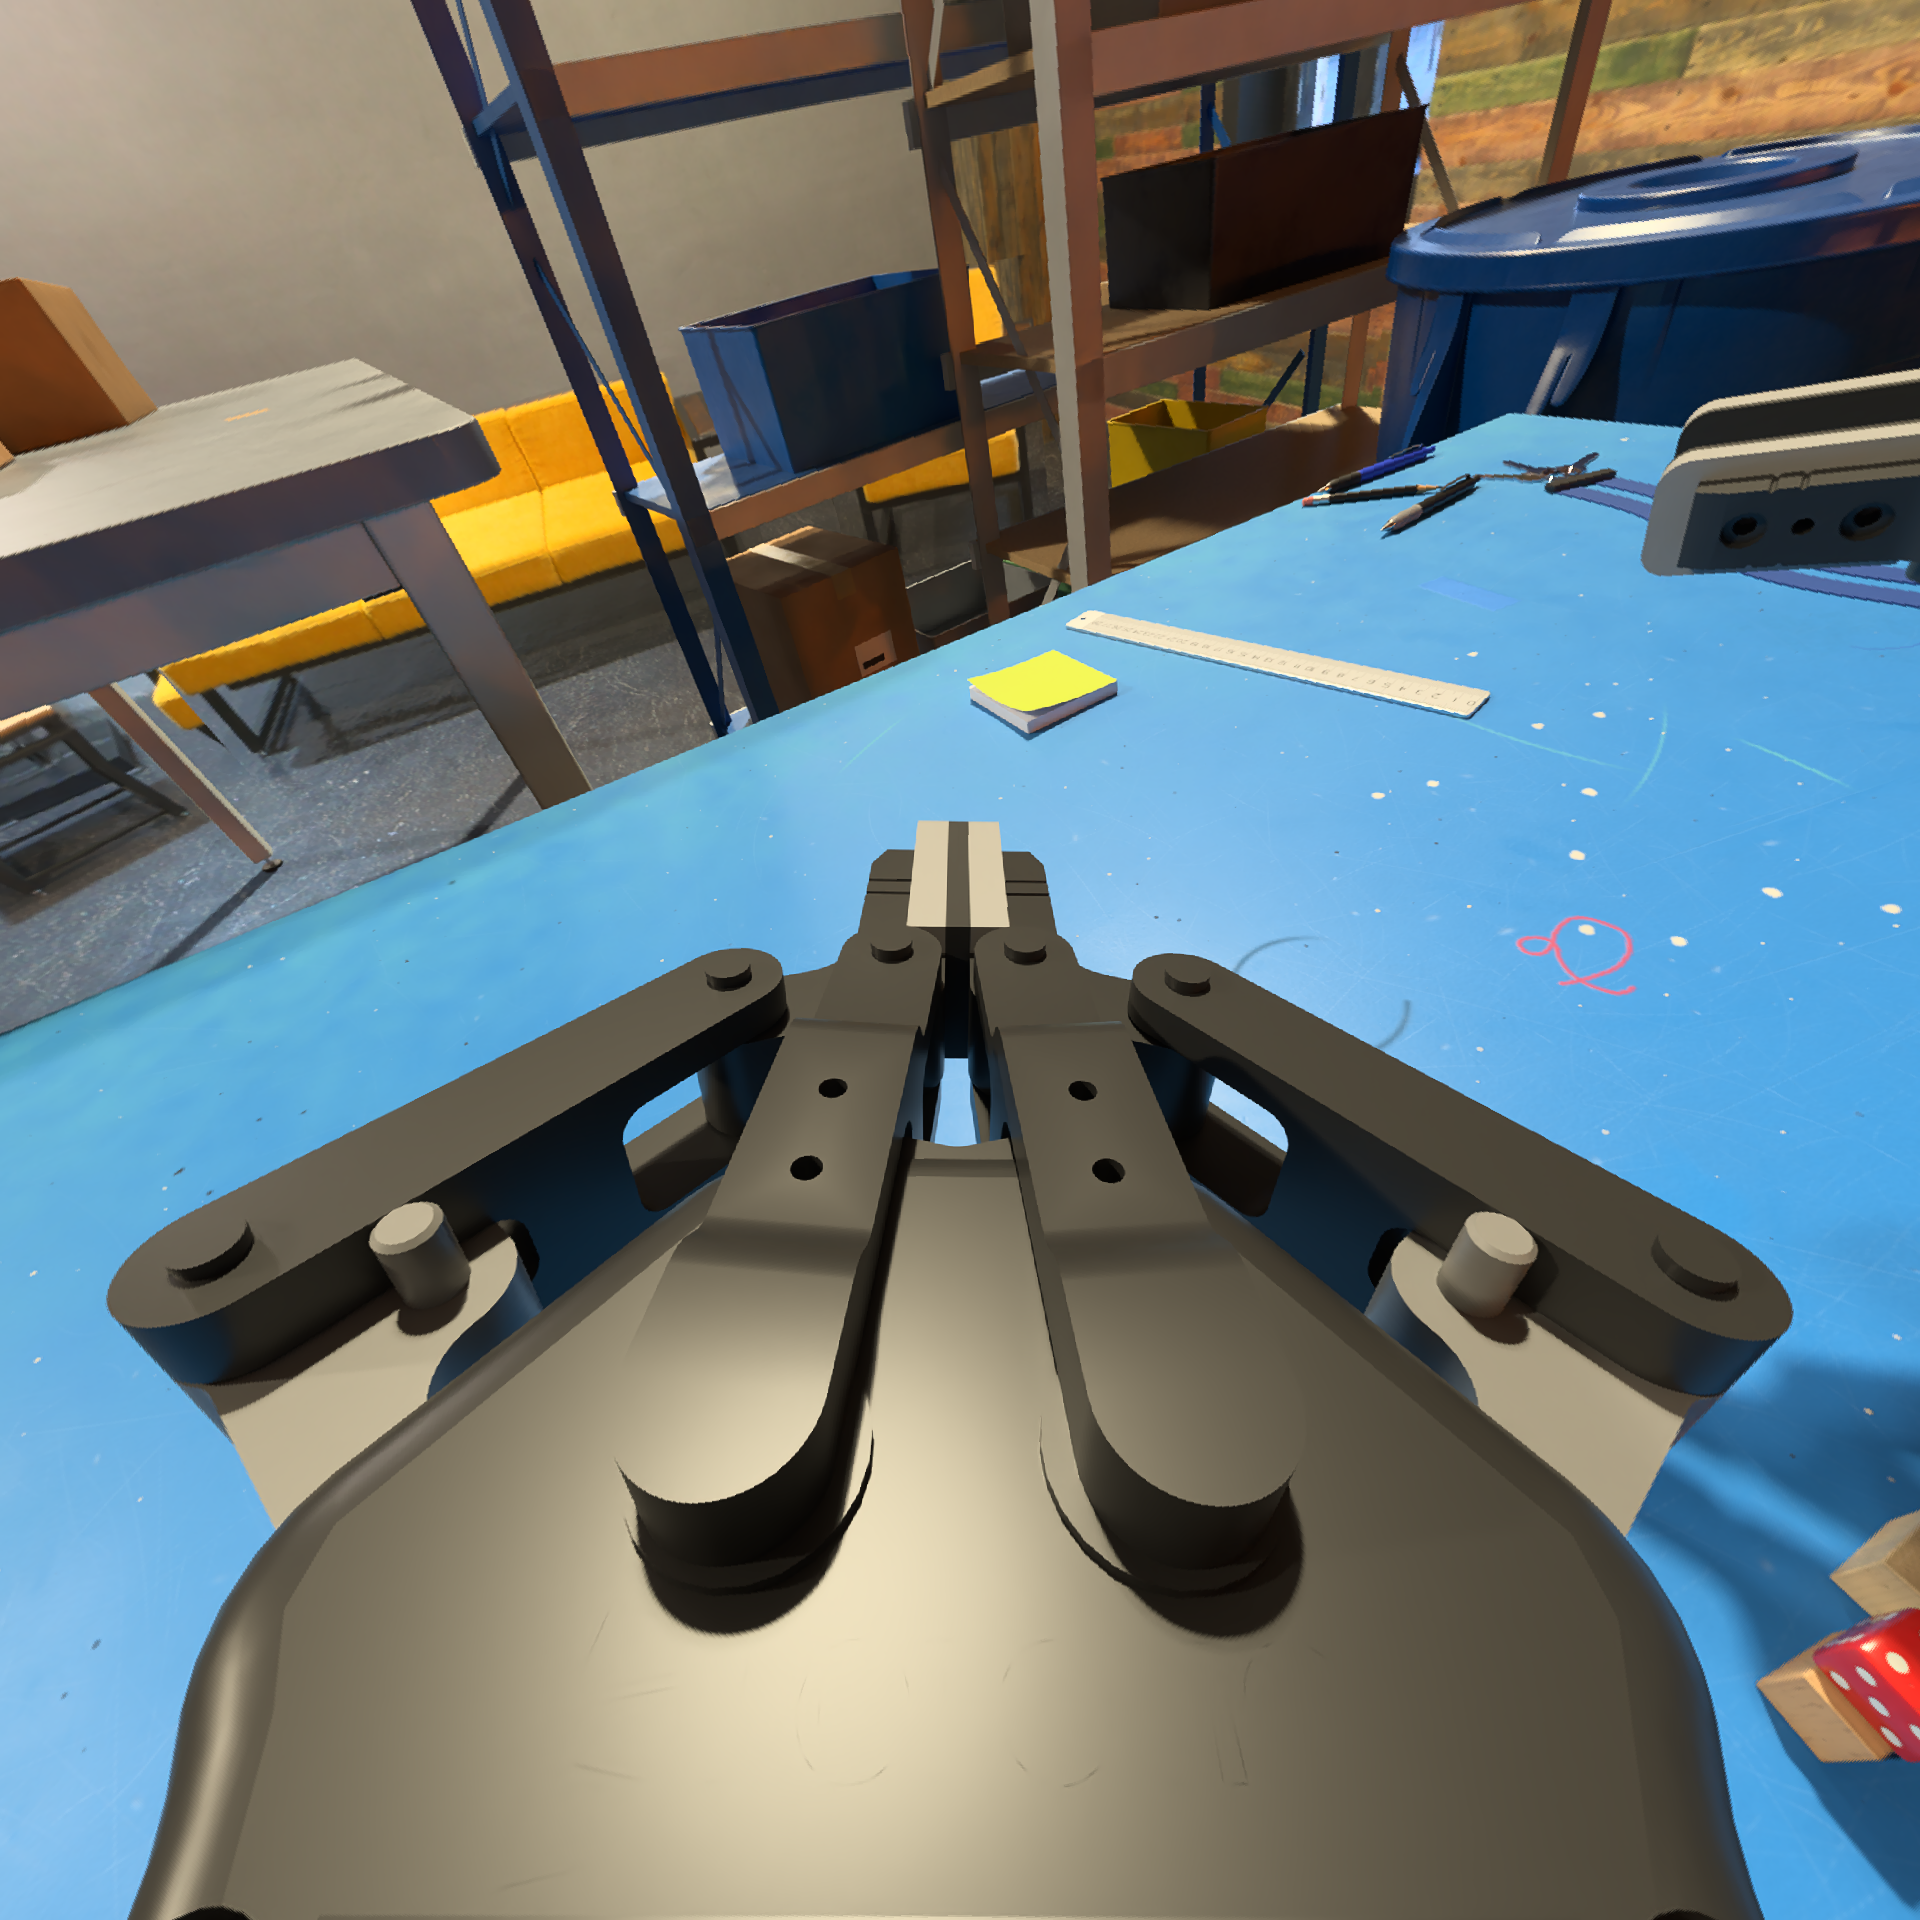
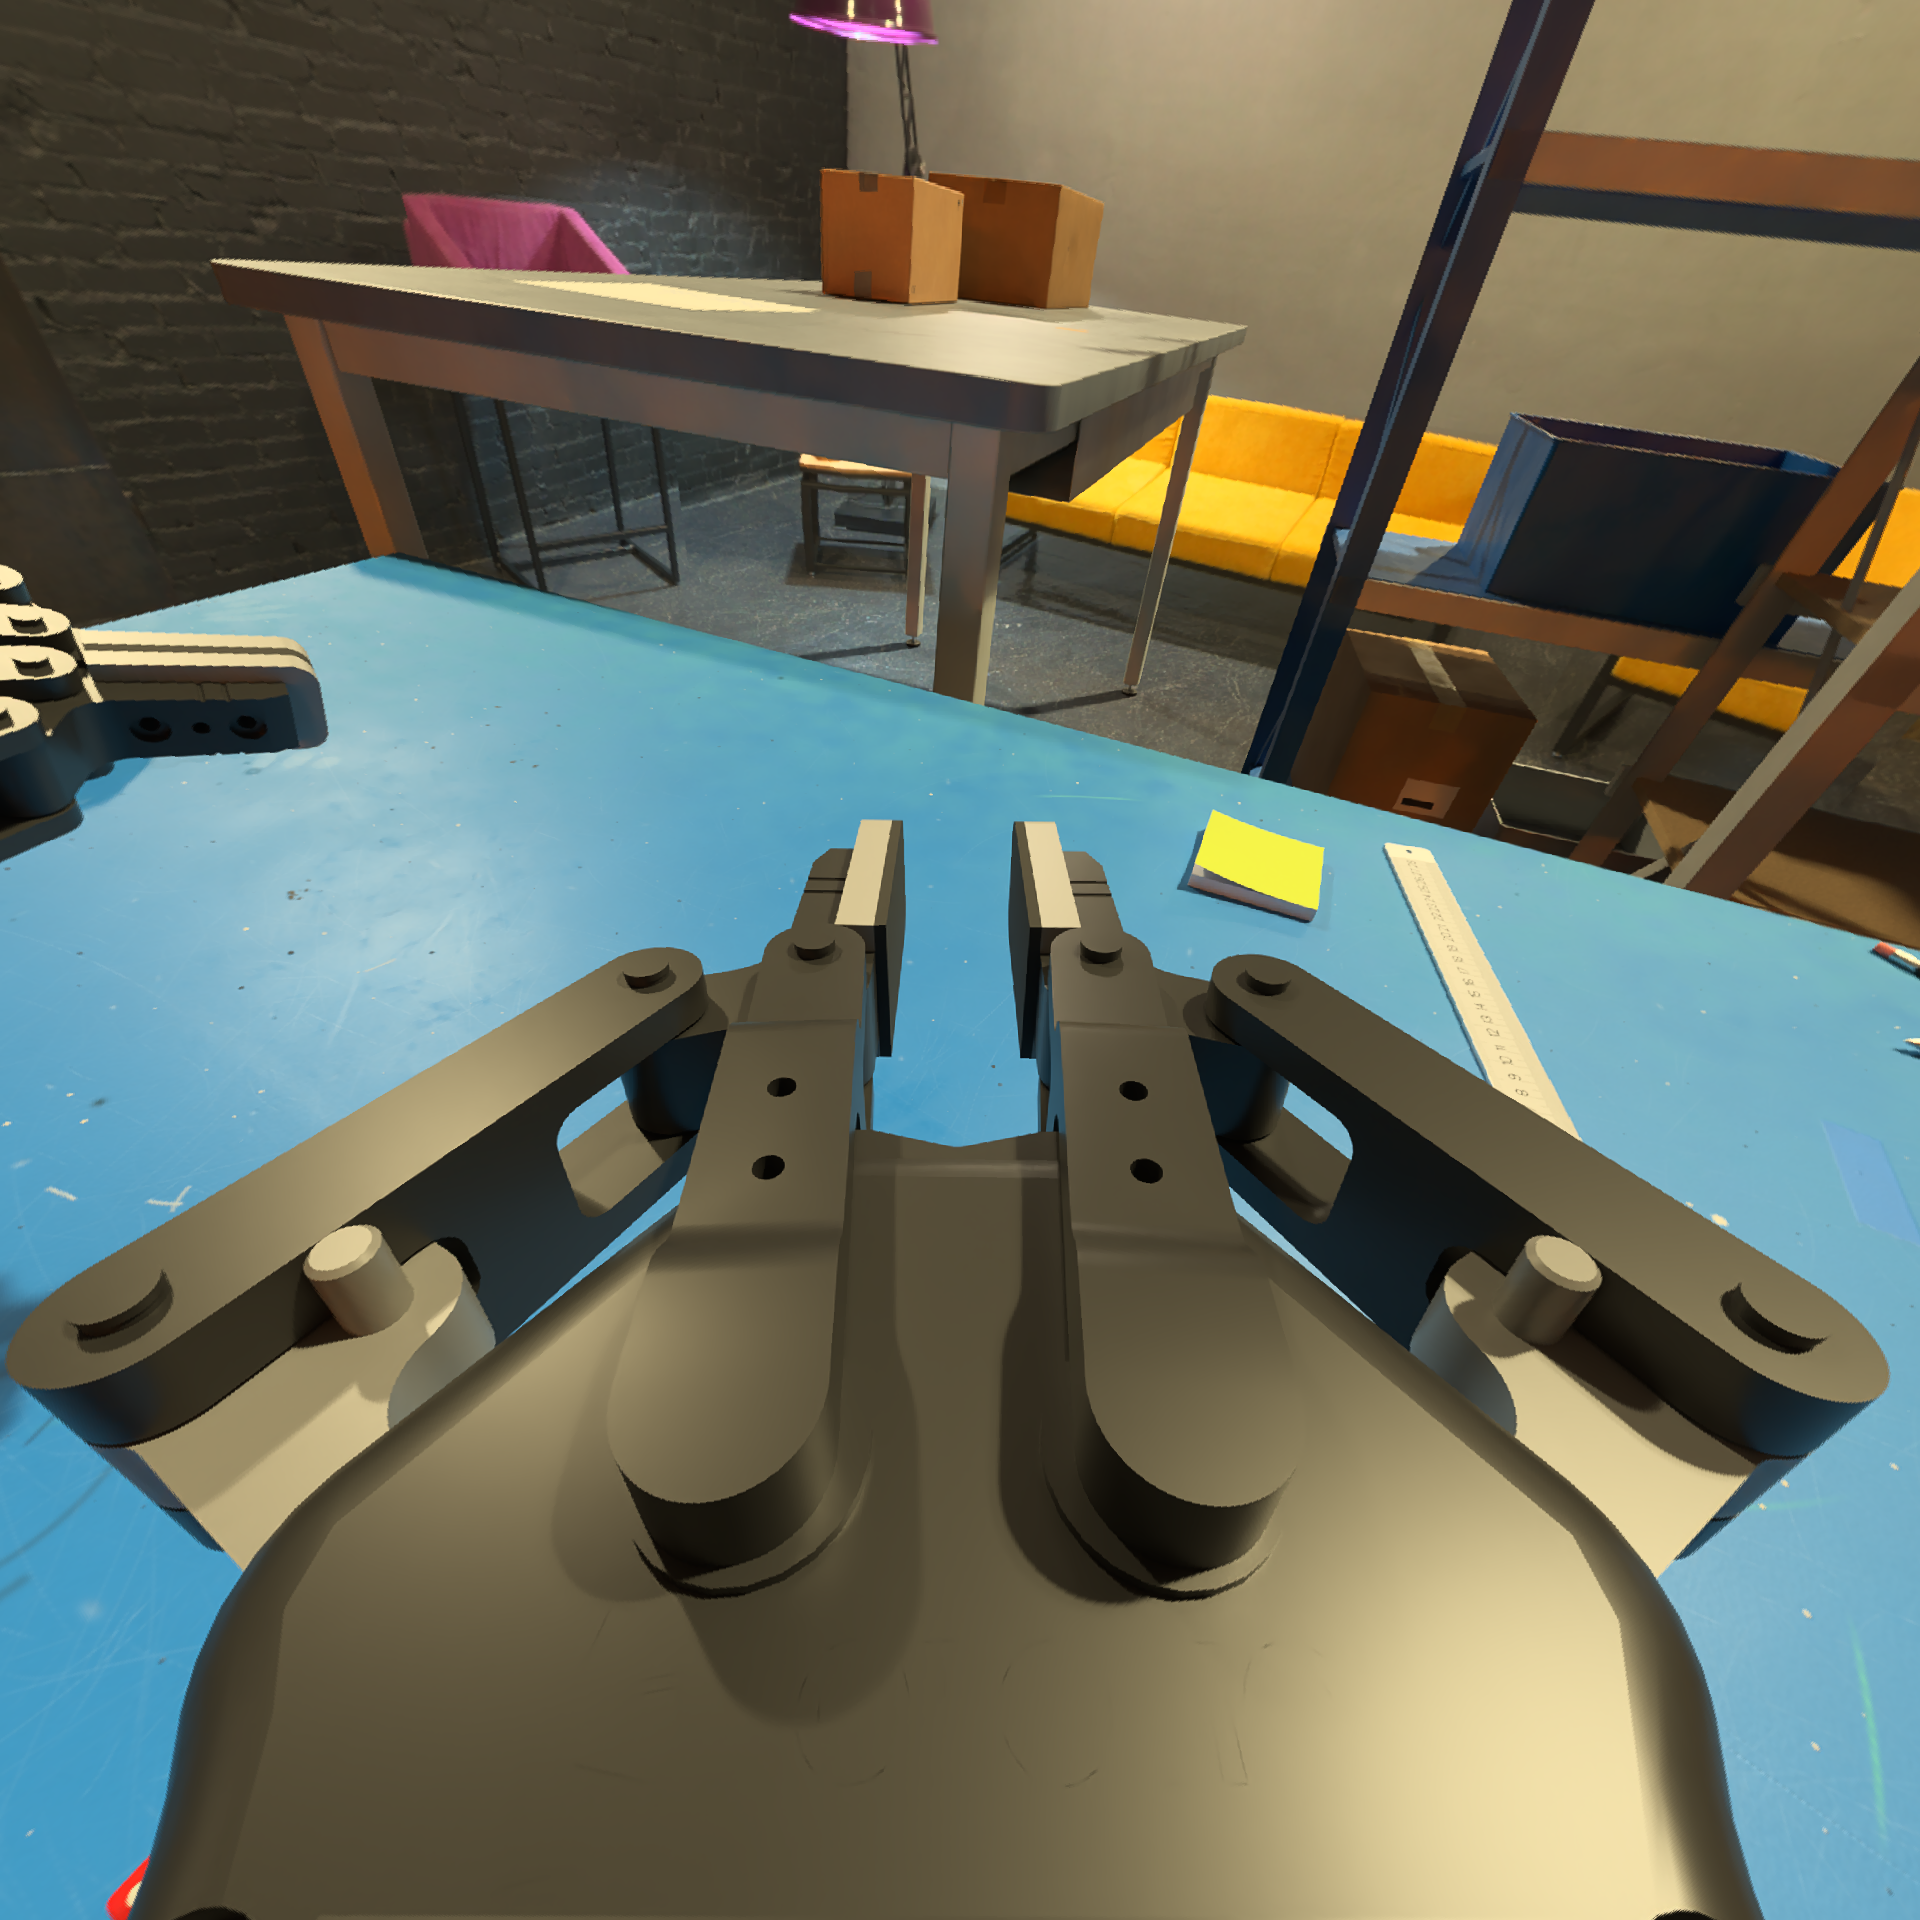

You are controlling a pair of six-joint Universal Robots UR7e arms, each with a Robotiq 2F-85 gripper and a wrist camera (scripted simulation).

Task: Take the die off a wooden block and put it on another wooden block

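Note:
In the left wrist view a red die point(image 1: 1875, 1685) with white pips rests on a light wooden block point(image 1: 1813, 1712) at the lower right edge. A second wooden block point(image 1: 1886, 1567) lies just beyond it, cut off by the frame. My left gripper point(image 1: 957, 871) is shut and empty, above the blue table, well left of the die. My right gripper point(image 2: 957, 871) is open and empty above the table. A sliver of red point(image 2: 127, 1889) shows at the bottom left of the right wrist view. The right gripper's fingers point(image 1: 1787, 488) show at the left wrist view's right edge.
A yellow sticky-note pad point(image 1: 1042, 689) and a pale ruler point(image 1: 1278, 662) lie farther out on the blue table point(image 1: 1351, 935); both also show in the right wrist view, pad point(image 2: 1259, 864) and ruler point(image 2: 1470, 987). Pens and keys point(image 1: 1455, 486) lie at the far edge. The left gripper's fingers point(image 2: 197, 691) show at left.

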